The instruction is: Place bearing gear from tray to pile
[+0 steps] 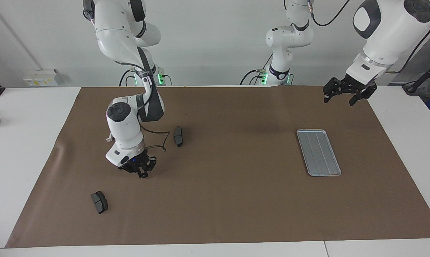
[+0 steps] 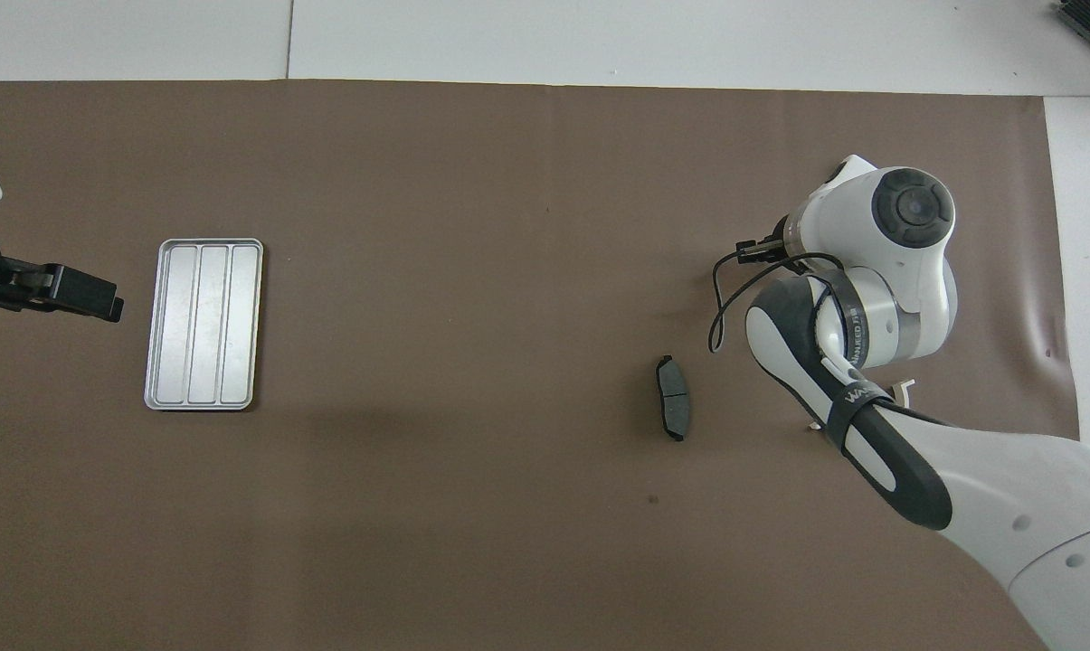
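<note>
Since the tray (image 1: 318, 152) lies bare, with nothing on its ridged floor, the carrying looks nearly done or in its last leg. It sits on the brown mat (image 1: 229, 200) toward the left arm's end of the table (image 1: 18, 150). The right arm is bent low toward its own end, its right claw (image 1: 140, 170) clenched and close to the mat between two dark brake pads (image 1: 178, 136), one nearer to the robots, the other (image 1: 99, 202) farther from them. Whether a gear sits in that claw I cannot tell, and no gears or pile show in either view; the arm may hide them. What is left, I judge, is setting down and letting go. The left claw (image 1: 346, 93) hangs released and waiting above the mat's edge, near the tray. White table borders the mat; plain pale wall, cables and green lights stand at the arm bases.
</note>
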Controlling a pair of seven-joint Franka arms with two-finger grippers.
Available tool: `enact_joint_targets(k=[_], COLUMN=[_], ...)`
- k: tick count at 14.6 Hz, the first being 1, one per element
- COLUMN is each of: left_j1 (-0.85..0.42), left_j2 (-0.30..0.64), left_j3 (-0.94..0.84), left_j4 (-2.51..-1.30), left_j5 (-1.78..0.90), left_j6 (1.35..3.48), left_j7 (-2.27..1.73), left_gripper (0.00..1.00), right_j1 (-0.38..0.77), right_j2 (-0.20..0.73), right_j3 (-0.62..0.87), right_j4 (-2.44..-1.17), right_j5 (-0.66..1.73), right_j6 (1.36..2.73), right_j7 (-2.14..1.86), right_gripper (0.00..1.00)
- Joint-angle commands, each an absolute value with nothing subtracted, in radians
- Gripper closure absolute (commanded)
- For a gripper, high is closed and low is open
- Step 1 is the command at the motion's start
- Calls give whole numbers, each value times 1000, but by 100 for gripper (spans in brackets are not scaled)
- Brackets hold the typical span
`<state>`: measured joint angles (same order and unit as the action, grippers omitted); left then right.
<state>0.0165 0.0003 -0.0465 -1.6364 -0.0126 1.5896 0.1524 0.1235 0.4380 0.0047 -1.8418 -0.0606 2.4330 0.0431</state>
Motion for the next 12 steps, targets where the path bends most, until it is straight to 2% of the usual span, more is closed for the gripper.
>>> enact_joint_targets(k=[1, 2, 6, 12], left_j1=[0, 0, -61, -51], left_j2=[-3, -3, -3, -5], left_j3=[-46, -45, 20, 21], left_j4=[-1618, -1618, -1617, -1620], left_j5=[23, 18, 0, -38], left_j6=[1568, 1569, 1568, 1559], left_j7=[161, 161, 153, 152], left_gripper=[0, 0, 0, 0], right_j1=[100, 100, 97, 38], right_j2=[411, 410, 390, 226], right_j3=[25, 23, 21, -5], right_j4=[-1884, -1890, -1878, -1810], right_j5=[-40, -40, -38, -38], right_j6=[2448, 2448, 2421, 2163], right_j7=[18, 20, 63, 129], right_gripper=[49, 0, 0, 0])
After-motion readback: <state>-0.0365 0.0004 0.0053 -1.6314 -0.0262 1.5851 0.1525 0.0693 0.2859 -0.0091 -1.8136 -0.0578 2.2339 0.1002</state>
